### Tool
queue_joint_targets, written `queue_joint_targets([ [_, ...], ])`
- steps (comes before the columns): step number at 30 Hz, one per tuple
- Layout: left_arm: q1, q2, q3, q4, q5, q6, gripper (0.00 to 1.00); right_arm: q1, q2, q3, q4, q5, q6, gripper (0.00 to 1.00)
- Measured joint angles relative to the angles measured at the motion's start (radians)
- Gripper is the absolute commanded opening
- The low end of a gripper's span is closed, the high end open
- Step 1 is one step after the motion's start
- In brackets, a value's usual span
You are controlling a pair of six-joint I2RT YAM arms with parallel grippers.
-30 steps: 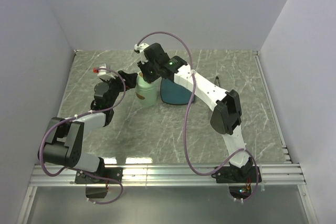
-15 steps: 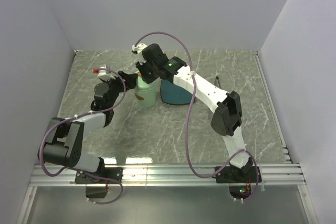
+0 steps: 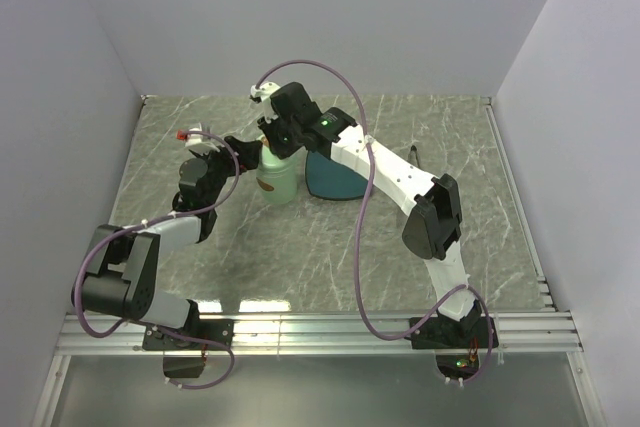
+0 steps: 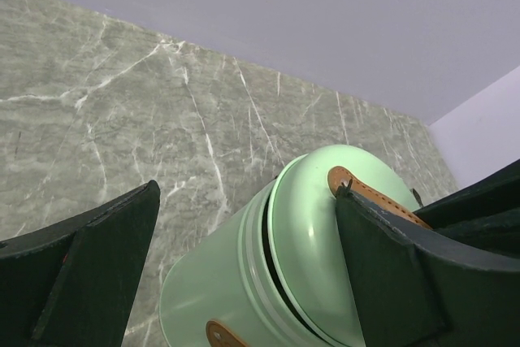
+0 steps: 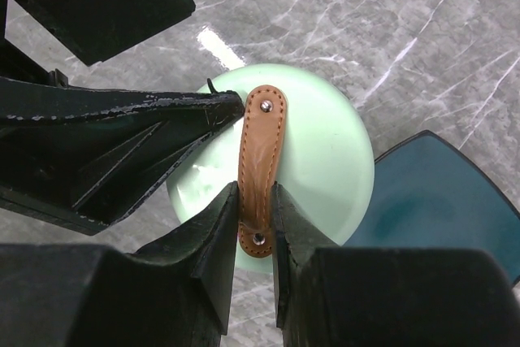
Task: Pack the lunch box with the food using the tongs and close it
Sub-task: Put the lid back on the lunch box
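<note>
Right gripper: pinching lid strap atop lunch box.
Left gripper: spread wide, flanking lunch box.
Risk: lid seating crooked if released early.

Lunch box: smooth mint-green plastic, soft satin sheen. Lid: same finish; strap tan leather-like, stitched edges, metal rivets. Surface: grey-green marble look, white veins, glossy. Plate: dark teal, smooth, matt. End effector fingers: black plastic, scuffed.

no readable text, labels, or numbers
</note>
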Motion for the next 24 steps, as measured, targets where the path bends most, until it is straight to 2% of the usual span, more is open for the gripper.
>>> queue_joint_targets([
  [24, -0.002, -0.042, -0.011, -0.001, -0.006, 0.000, 0.96, 0.000, 0.000, -0.004, 0.025, -0.025, 0.038, 0.19],
])
